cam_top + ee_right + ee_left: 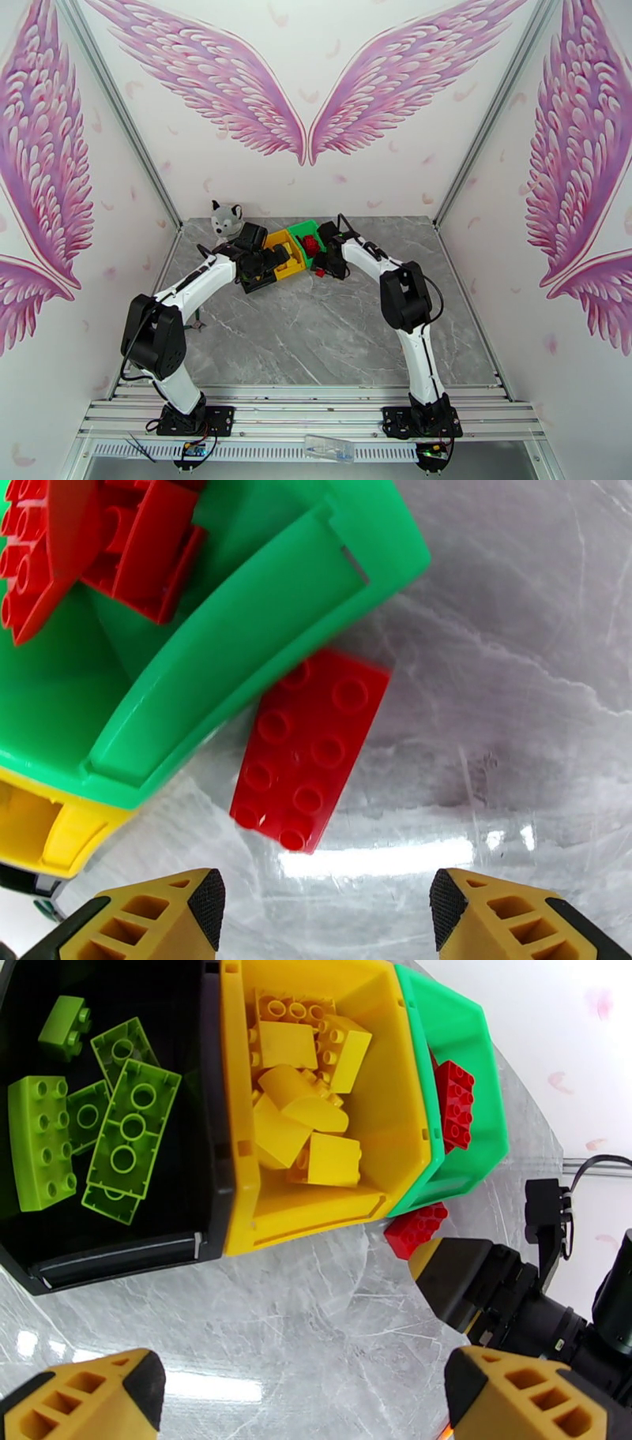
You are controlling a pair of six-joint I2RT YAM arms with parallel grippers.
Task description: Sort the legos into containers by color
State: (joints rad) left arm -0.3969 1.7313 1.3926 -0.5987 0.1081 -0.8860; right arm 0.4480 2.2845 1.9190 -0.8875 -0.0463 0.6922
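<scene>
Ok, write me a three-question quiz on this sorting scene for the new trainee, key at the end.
1. True or false: the black bin holds yellow bricks.
2. Where does the loose red brick lie? A, inside the green bin; B, on the table beside the green bin; C, held in the air.
3. Fill in: the right gripper, aimed at the loose red brick, has its jaws ____.
Key: 1 false, the black bin holds green bricks; 2 B; 3 open.
</scene>
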